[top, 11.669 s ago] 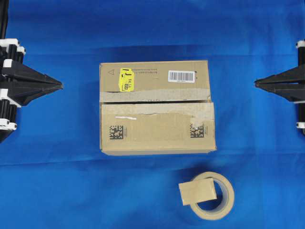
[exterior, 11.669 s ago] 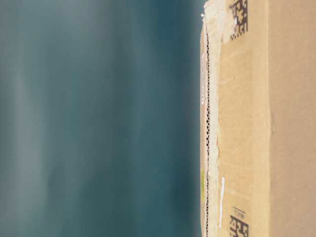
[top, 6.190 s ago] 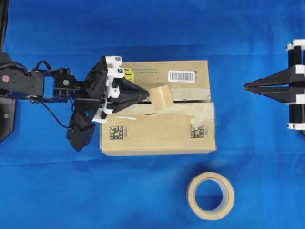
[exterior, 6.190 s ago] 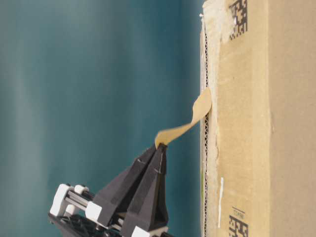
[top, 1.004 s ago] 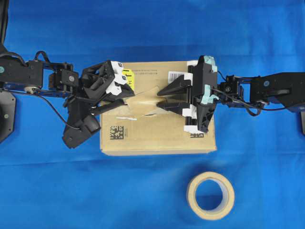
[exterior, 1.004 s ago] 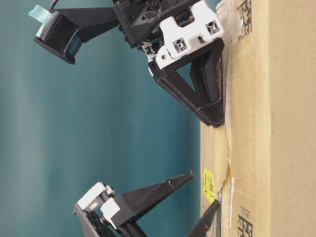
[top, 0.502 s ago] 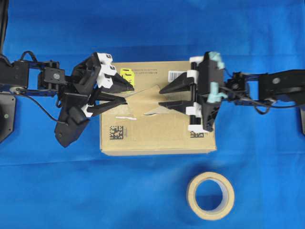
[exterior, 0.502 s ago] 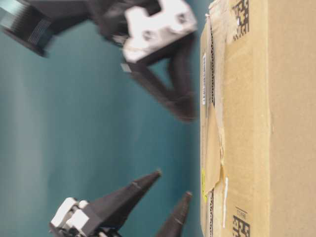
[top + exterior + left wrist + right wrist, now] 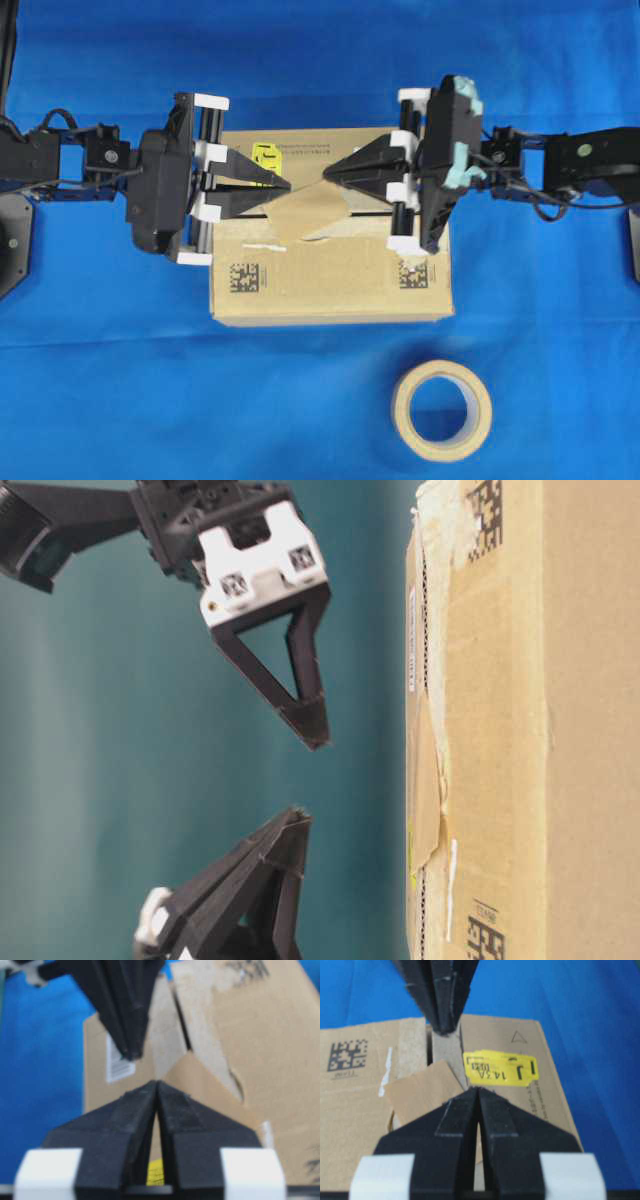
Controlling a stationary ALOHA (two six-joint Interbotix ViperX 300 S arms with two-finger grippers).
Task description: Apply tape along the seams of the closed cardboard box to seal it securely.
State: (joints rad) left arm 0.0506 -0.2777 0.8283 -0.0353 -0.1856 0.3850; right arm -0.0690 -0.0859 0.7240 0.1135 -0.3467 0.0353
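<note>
The cardboard box (image 9: 330, 285) lies mid-table with its yellow sticker (image 9: 265, 157) at the back left. The tan piece of tape (image 9: 305, 213) lies flat across the seam (image 9: 180, 1022), between the two flaps. My left gripper (image 9: 287, 186) is shut and empty, with its tip over the tape's left corner. Facing it, my right gripper (image 9: 325, 172) is shut too and holds nothing. The table-level view shows the left gripper (image 9: 297, 815) and the right gripper (image 9: 315, 742) hanging clear of the box top, touching neither the box nor the tape (image 9: 428, 780).
A ring-shaped tan tape roll (image 9: 400, 405) lies on the blue cloth in front of the box, right of centre. Both arms reach in from the sides over the back half of the box. Torn pale tape remnants (image 9: 420, 235) edge the seam.
Both grippers have shut and risen off the box top. Their tips now meet nose to nose above the tape, which lies flatter across the seam.
</note>
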